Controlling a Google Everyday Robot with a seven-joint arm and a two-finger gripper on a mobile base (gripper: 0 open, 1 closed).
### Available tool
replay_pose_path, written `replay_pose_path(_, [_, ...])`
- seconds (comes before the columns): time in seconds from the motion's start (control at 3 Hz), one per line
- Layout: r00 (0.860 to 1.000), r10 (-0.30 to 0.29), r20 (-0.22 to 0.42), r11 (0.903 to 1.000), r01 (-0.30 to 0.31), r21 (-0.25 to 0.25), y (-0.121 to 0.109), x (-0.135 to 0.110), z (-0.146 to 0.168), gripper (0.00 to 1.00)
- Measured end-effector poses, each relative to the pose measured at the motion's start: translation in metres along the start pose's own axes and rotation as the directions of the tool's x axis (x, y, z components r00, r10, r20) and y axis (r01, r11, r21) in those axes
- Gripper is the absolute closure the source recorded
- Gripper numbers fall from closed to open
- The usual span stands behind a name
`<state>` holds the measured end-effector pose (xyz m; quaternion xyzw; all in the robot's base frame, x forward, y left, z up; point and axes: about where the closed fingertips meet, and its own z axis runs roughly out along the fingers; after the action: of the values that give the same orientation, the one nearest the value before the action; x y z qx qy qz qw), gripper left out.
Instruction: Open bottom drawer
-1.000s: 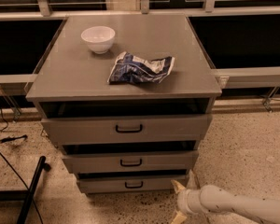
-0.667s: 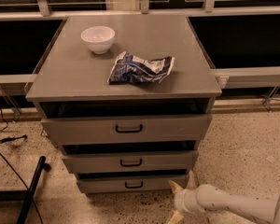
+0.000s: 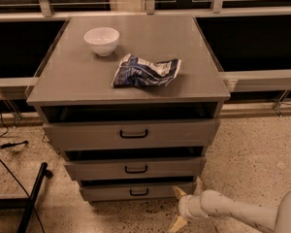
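Observation:
The bottom drawer [image 3: 136, 191] is the lowest of three grey drawers in the cabinet, with a flat grey front and a small black bar handle [image 3: 139, 192]. Its front stands close to flush, with a dark gap above it. My gripper [image 3: 186, 204] hangs low at the drawer's right end, just left of and below the front's corner, a good way right of the handle. Its pale fingers [image 3: 178, 192] are spread apart and hold nothing. The white arm runs off to the lower right.
The middle drawer [image 3: 136, 168] and top drawer [image 3: 131, 134] sit above. On the cabinet top [image 3: 77, 76] are a white bowl [image 3: 102, 40] and a crumpled blue-and-white bag [image 3: 145, 72]. A black stand leg [image 3: 33, 198] and cables lie on the speckled floor at left.
The gripper has shifted slightly left, toward the bottom drawer's right corner. The drawers, bowl and bag have not moved.

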<state>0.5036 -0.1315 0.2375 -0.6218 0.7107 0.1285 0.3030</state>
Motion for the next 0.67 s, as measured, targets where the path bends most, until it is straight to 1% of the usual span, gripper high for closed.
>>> replay_pose_path(0.33, [1.000,-0.013,-0.005,0.9999,0.013,0.001,-0.011,0.000,0.011,0.00])
replay_pose_path(0.67, [0.999,-0.039,-0.019,0.9992,0.039,-0.003,-0.020,0.002,0.023,0.00])
